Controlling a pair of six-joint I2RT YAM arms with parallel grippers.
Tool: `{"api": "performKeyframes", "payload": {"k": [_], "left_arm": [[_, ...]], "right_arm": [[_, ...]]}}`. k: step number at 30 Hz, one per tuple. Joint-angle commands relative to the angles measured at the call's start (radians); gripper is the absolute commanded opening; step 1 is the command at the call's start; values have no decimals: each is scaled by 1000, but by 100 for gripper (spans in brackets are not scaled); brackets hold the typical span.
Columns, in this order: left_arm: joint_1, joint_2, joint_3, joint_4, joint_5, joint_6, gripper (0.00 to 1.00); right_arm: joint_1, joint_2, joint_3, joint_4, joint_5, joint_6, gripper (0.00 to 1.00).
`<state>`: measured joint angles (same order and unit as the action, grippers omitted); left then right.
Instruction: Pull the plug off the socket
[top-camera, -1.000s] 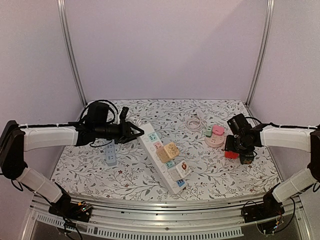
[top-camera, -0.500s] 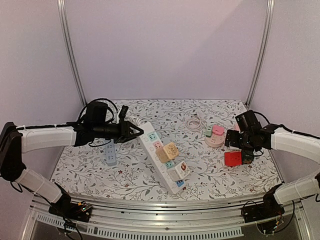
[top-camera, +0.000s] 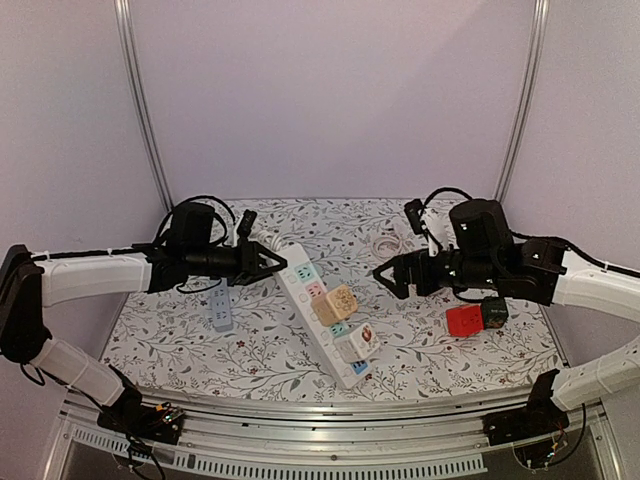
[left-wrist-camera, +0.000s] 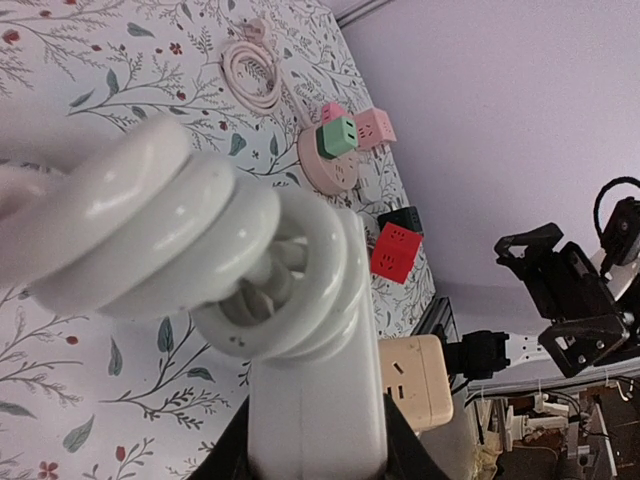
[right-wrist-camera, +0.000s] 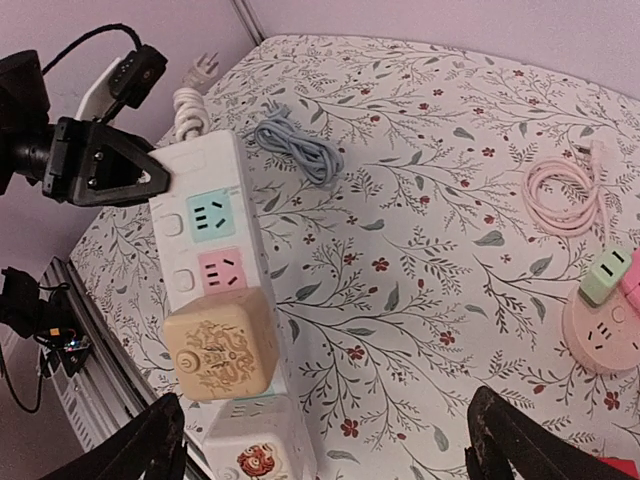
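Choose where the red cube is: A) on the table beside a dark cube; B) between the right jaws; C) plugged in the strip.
A: the red cube lies on the table, next to the dark cube, apart from the strip.

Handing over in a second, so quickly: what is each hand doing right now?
Left hand: closed on the end of the power strip.
Right hand: open, holding nothing.
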<state>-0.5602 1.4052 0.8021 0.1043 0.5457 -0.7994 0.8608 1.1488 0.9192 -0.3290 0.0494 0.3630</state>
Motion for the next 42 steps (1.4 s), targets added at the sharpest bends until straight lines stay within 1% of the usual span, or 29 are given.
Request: {"api": "performKeyframes", "payload": {"k": [1, 6, 10, 16, 18, 20, 21, 26, 31, 35, 37, 39, 42], "left_arm": [[11, -3, -10, 2, -18, 76, 0], [10, -6, -19, 14, -14, 66, 0], [8, -10, -20, 15, -11, 68, 0], [8, -12, -20, 17, -4, 72, 0], [8, -15, -21, 16, -4, 72, 0], [8, -17, -23, 15, -3, 74, 0], [8, -17, -23, 14, -3, 73, 0], [8, -22, -21, 8, 0, 85, 0], [9, -34, -24, 6, 14, 115, 0], [9, -43, -25, 10, 40, 137, 0], [9, -48, -28, 11, 46, 147, 0], [9, -54, -33, 10, 46, 153, 0], [9, -60, -41, 11, 29, 147, 0]], "right_arm": [[89, 131, 90, 61, -15, -29, 96], [163, 277, 153, 116, -34, -26, 96], [205, 392, 217, 121, -33, -31, 95], [222, 498, 271, 136, -38, -23, 92], [223, 522, 278, 142, -38, -17, 90], [222, 538, 285, 145, -38, -13, 85], [224, 547, 287, 147, -69, -11, 81], [224, 554, 279, 157, -94, -8, 64], [218, 547, 264, 175, -122, 1, 40], [194, 539, 234, 230, -208, 23, 24], [173, 533, 213, 283, -265, 46, 19], [155, 526, 194, 318, -315, 81, 17], [152, 516, 196, 320, -318, 91, 15]]}}
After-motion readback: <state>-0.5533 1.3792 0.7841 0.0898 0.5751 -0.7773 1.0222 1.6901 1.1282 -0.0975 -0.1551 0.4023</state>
